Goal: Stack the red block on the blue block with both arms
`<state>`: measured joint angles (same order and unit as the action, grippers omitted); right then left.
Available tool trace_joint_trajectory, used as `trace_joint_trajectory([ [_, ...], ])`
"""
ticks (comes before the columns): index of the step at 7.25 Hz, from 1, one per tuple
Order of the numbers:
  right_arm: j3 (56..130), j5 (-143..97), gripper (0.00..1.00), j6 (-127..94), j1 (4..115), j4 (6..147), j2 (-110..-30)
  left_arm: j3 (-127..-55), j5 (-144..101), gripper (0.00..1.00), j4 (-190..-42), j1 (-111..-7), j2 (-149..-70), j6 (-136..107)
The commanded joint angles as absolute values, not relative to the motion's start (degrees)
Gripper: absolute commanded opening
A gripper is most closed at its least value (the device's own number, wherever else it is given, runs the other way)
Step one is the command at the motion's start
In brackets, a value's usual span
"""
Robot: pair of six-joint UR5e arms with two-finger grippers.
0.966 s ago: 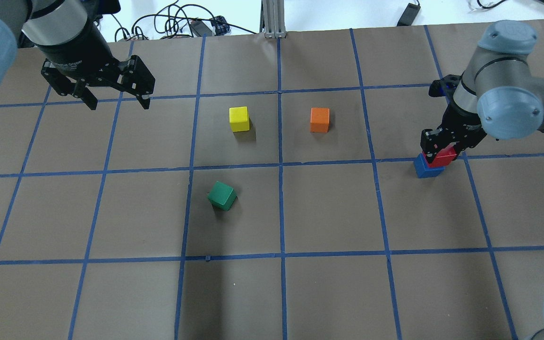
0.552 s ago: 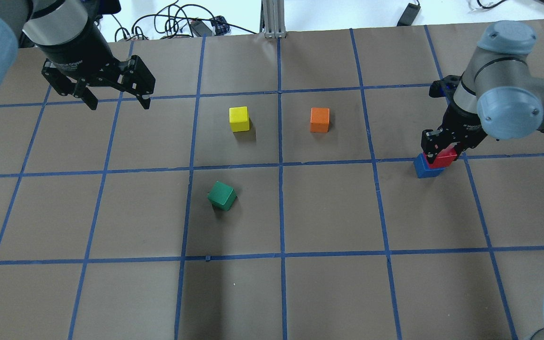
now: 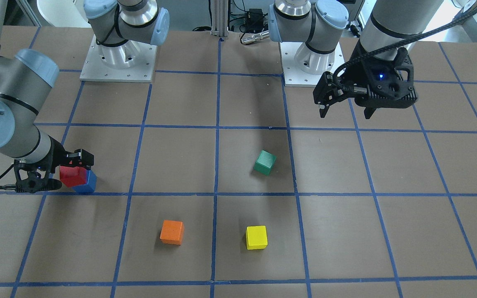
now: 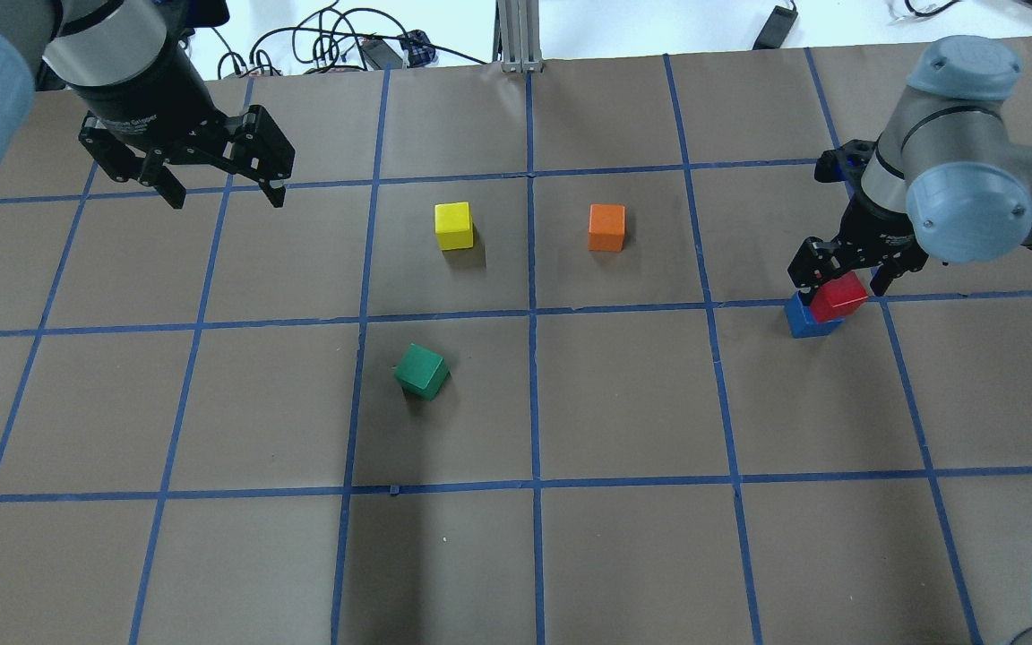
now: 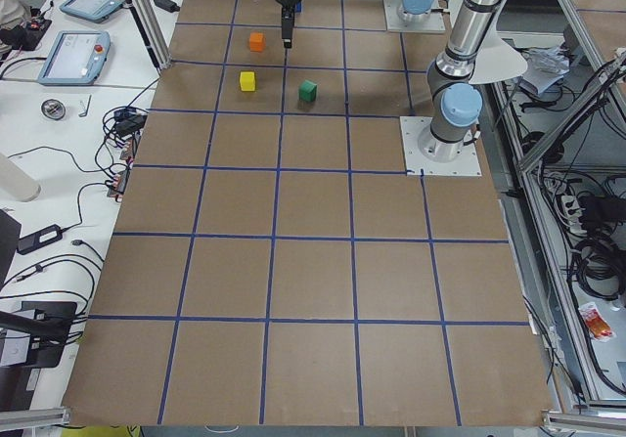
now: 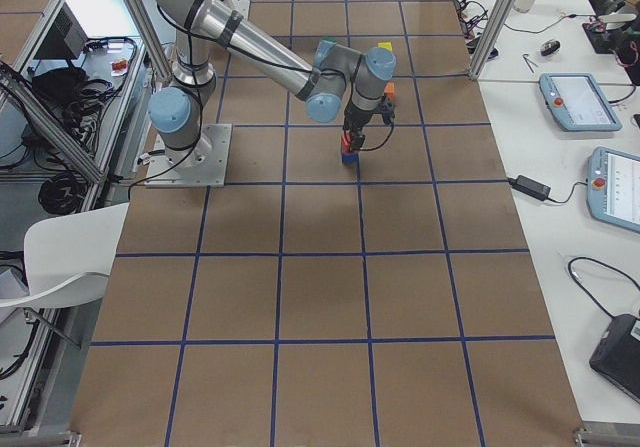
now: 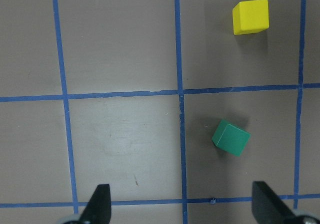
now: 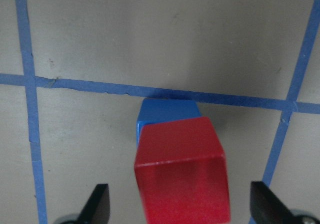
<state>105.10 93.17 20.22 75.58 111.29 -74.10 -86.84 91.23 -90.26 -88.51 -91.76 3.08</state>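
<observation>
The red block (image 4: 838,297) sits on the blue block (image 4: 801,321) at the right of the table, offset a little so a blue edge shows. My right gripper (image 4: 838,285) is open around the red block, with gaps on both sides in the right wrist view (image 8: 180,206). That view shows the red block (image 8: 182,174) over the blue block (image 8: 165,111). The pair also shows in the front view, red block (image 3: 72,176) on blue block (image 3: 87,184). My left gripper (image 4: 227,199) is open and empty, high over the far left.
A yellow cube (image 4: 453,225) and an orange cube (image 4: 606,227) stand in the middle far row. A green cube (image 4: 421,371) lies turned, nearer the middle. The left wrist view shows the green cube (image 7: 230,138) and the yellow cube (image 7: 250,16) above it.
My right gripper's fingers have spread apart and let go of the red block, which stays on the blue block. The left arm has not moved.
</observation>
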Motion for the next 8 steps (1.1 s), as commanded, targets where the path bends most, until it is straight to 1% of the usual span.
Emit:
trace_joint_trajectory([
  [1,102.7,93.5,1.0,20.1,75.6,104.6,-79.1,-86.8,91.2,1.0,-90.3,-88.5,-91.8,3.1],
  [3,98.6,93.1,1.0,17.0,75.9,91.7,-89.2,-86.7,91.2,1.0,-90.3,-88.5,-91.8,3.1],
  [4,97.3,92.6,1.0,12.5,77.2,87.9,-92.6,-86.8,91.2,1.0,-90.3,-88.5,-91.8,3.1],
  [7,97.2,92.6,1.0,4.2,87.9,88.1,-93.4,-86.8,91.2,1.0,-90.3,-88.5,-91.8,3.1],
  [8,97.4,92.7,1.0,-1.6,90.2,88.3,-93.2,-86.8,91.2,1.0,-90.3,-88.5,-91.8,3.1],
])
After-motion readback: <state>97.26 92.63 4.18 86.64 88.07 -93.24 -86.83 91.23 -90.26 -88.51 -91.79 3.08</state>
